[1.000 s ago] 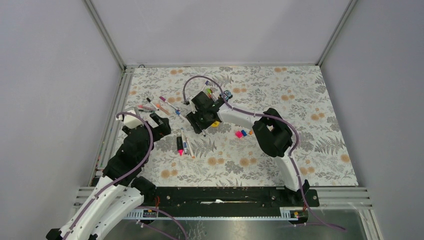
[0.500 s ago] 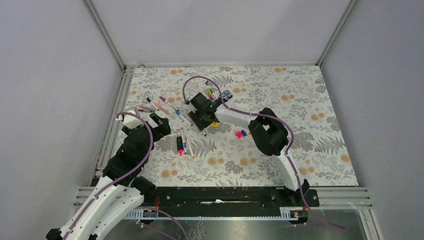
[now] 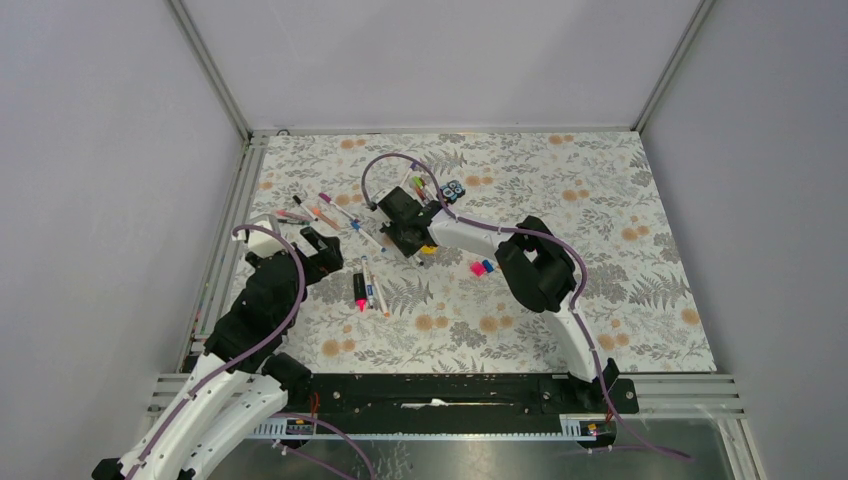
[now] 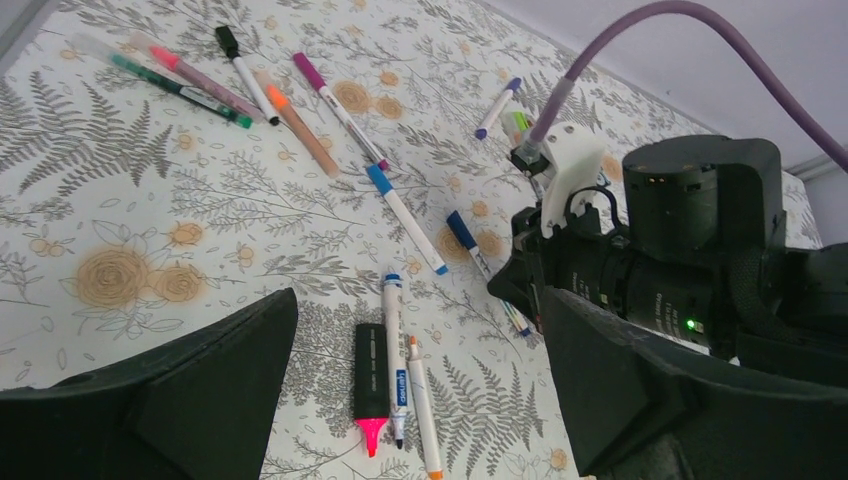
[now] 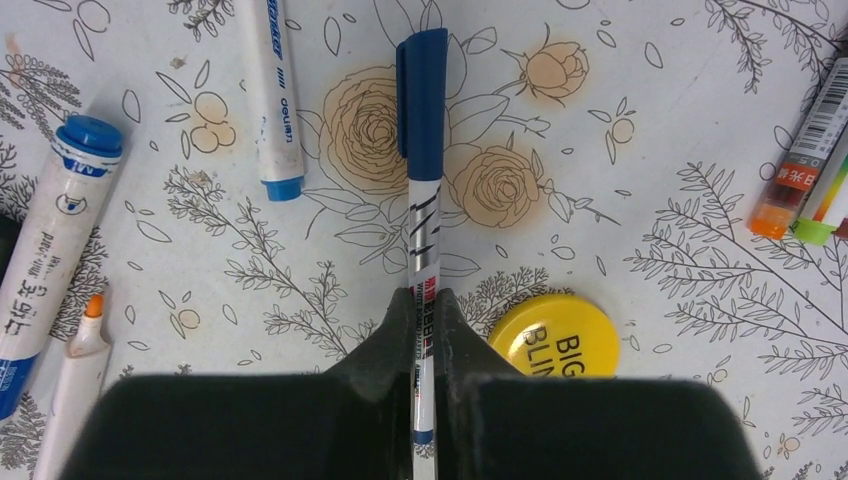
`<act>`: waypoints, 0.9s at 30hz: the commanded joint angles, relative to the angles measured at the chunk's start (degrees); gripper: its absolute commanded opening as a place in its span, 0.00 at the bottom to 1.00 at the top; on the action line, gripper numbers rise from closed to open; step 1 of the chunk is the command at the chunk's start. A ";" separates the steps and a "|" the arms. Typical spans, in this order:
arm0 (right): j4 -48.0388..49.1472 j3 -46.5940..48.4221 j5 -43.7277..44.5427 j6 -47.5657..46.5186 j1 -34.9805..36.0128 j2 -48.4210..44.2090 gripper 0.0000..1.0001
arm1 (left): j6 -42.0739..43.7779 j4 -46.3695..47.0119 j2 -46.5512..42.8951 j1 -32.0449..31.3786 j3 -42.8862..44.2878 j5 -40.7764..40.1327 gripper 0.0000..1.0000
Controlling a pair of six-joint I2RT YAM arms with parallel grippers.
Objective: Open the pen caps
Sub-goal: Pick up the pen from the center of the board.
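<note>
Your right gripper (image 5: 425,305) is pinching the thin white pen (image 5: 424,225) by its barrel. Its dark blue cap (image 5: 422,95) is on and points away, over the floral-patterned table (image 5: 650,150), with a flat yellow disc (image 5: 552,338) just beside it. Your left gripper (image 4: 418,330) is spread wide, near the black highlighter with a pink tip (image 4: 369,375).
</note>
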 commanded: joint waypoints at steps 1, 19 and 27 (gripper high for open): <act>-1.64 2.10 0.12 -1.83 0.49 -2.29 0.00 | -0.31 2.76 0.01 0.29 -0.09 4.93 0.99; -4.58 -15.39 -23.83 -16.26 -7.96 -28.48 0.00 | -4.83 15.20 1.56 0.29 -3.75 23.56 0.99; -11.25 -29.16 -37.97 -34.68 -16.36 -41.50 0.00 | -12.18 33.05 9.36 0.29 -8.63 38.45 0.99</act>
